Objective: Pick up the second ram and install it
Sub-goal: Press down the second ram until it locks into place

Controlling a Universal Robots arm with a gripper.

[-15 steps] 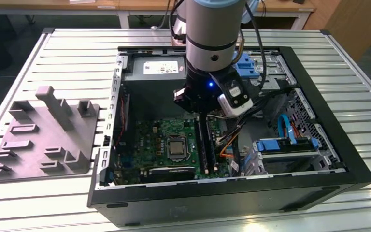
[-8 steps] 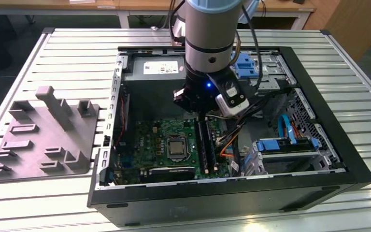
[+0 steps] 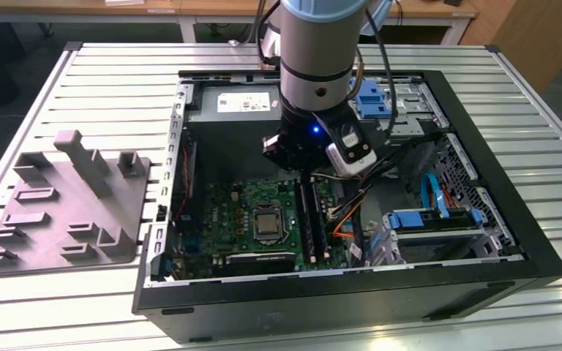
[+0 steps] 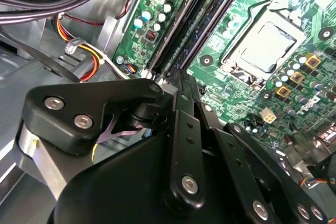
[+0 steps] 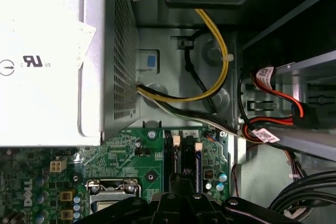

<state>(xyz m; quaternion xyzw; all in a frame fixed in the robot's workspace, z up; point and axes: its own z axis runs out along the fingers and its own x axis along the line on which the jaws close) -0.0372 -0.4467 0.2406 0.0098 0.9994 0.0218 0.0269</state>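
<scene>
Grey plastic fixture tray (image 3: 61, 205) at exterior view's left, flat on slatted metal bench (image 3: 115, 80), slots and upright posts on top. Open PC case (image 3: 339, 292) right of it, lying on its side, side panel off. Green motherboard (image 3: 232, 212) on case floor, CPU socket (image 3: 264, 224) with metal retention frame near middle. Just right of socket, long black RAM strips running toward near edge of board; second ram (image 3: 306, 212) seen edge-on as dark strip directly below arm's tool, at slot rails, lower end near board's front edge. Seated fully or not: cannot tell. UR arm (image 3: 315, 66) coming down from above into case, blue light lit on wrist. Pincer (image 3: 306, 172) right over upper end of strip, touching or nearly so; shut. Silver power supply (image 3: 237, 102) at back of case behind arm. Blue drive caddies (image 3: 435, 219) at exterior view's right, orange and blue cables near them.

Second wrist view: black pincer linkage (image 4: 181, 129) up close, fingertips hidden, pointed at parallel dark slot rails (image 4: 184, 35) beside socket.

First wrist view: perforated power supply wall (image 5: 121, 51), yellow cable loop (image 5: 223, 61), red and black cables, memory slots with white latches (image 5: 177, 140) just above pincer body.
</scene>
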